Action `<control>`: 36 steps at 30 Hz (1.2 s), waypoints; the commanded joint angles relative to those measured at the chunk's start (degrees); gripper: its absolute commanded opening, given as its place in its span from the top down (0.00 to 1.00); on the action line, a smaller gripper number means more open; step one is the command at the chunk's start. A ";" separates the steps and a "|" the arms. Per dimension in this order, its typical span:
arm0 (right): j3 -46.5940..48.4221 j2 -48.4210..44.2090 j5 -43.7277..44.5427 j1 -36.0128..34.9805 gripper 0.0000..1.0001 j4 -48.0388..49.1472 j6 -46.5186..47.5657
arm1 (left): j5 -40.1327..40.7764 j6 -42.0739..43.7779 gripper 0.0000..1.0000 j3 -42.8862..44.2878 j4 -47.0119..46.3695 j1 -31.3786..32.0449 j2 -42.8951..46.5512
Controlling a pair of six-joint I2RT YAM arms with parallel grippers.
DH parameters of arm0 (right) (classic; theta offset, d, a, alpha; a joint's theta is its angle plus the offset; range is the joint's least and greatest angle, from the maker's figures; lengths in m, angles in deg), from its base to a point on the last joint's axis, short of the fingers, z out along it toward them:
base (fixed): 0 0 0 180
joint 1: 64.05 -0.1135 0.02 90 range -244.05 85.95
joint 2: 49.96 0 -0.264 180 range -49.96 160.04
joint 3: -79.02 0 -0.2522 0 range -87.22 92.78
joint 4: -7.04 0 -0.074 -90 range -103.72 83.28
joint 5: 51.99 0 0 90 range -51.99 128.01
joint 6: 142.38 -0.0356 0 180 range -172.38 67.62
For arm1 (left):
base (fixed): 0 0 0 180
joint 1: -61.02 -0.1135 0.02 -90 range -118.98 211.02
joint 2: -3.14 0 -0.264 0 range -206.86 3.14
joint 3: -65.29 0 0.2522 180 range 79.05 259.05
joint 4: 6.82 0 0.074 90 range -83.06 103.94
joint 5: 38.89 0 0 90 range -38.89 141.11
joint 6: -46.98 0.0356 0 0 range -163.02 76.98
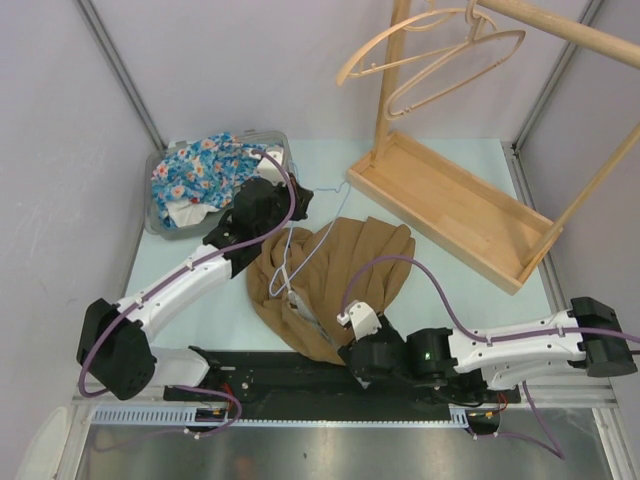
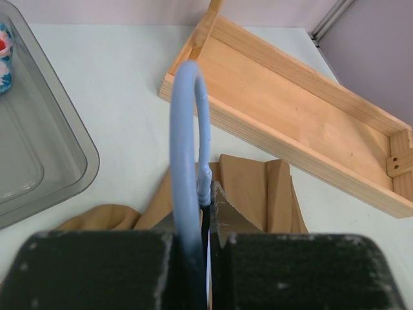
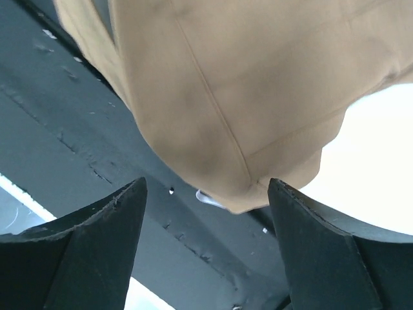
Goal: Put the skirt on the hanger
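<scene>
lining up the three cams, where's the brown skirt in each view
top external: skirt in the centre of the picture
left wrist: skirt low centre, behind the blue hanger
right wrist: skirt fills the top half
landmark: wooden tray, right of the skirt in top external, beyond it in left wrist, absent in right wrist

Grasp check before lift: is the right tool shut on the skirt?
No, the right tool stands wide open, and neither finger touches the skirt hem.
</scene>
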 commanded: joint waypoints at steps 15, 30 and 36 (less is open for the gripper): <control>1.63 -0.21 12.46 11.28 1.00 -0.34 -13.67 | -5.38 3.06 1.00 0.58 3.80 -2.21 6.69; 7.43 7.15 -18.71 45.31 1.00 24.88 11.19 | -16.72 4.20 1.00 -5.30 2.14 -2.29 19.08; 13.67 17.09 -32.94 58.05 1.00 31.39 16.56 | -25.24 7.19 1.00 -8.74 -4.80 -2.29 19.44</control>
